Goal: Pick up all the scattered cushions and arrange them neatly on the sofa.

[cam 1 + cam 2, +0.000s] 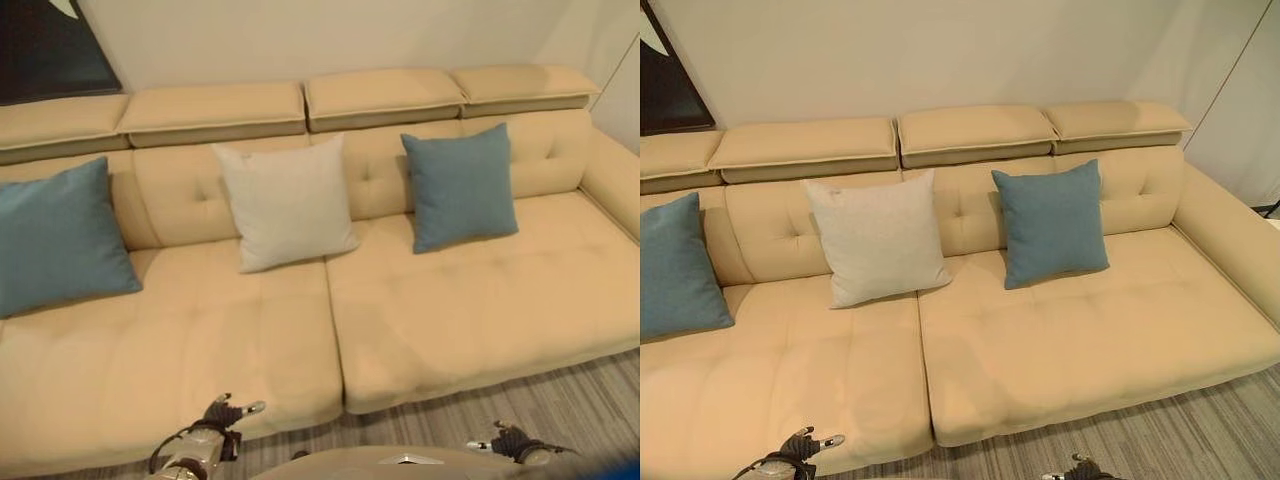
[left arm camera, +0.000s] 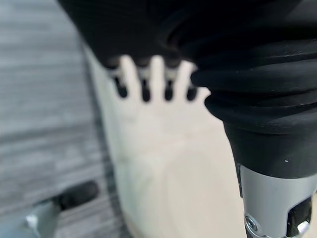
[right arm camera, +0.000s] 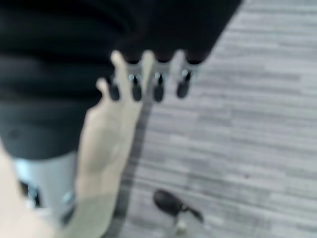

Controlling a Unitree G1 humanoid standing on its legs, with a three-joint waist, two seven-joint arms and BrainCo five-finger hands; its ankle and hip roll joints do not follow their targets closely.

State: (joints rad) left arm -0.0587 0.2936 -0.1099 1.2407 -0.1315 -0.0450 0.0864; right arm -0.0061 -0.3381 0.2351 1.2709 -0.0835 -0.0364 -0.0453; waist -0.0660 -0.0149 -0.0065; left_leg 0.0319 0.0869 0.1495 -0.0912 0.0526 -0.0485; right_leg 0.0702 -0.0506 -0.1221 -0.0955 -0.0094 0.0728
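Showing in warm tan: tufted sofa point(image 1: 480, 300), just beyond both hands. Resting against its back: plain blue cushion point(image 1: 55, 240) out past the left hand point(image 1: 222, 415), off-white cushion point(image 1: 288, 204) ahead of it, another blue cushion point(image 1: 460, 187) ahead of the right hand point(image 1: 510, 440). Running in grey stripes under both hands: floor point(image 1: 560, 400).

Nothing here can be read. The sofa point(image 1: 480, 300) and its cushions point(image 1: 288, 205) are plain, with no print.

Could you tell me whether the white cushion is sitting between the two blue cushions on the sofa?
Yes, the white cushion leans on the sofa backrest with one blue cushion to its left and another blue cushion to its right.
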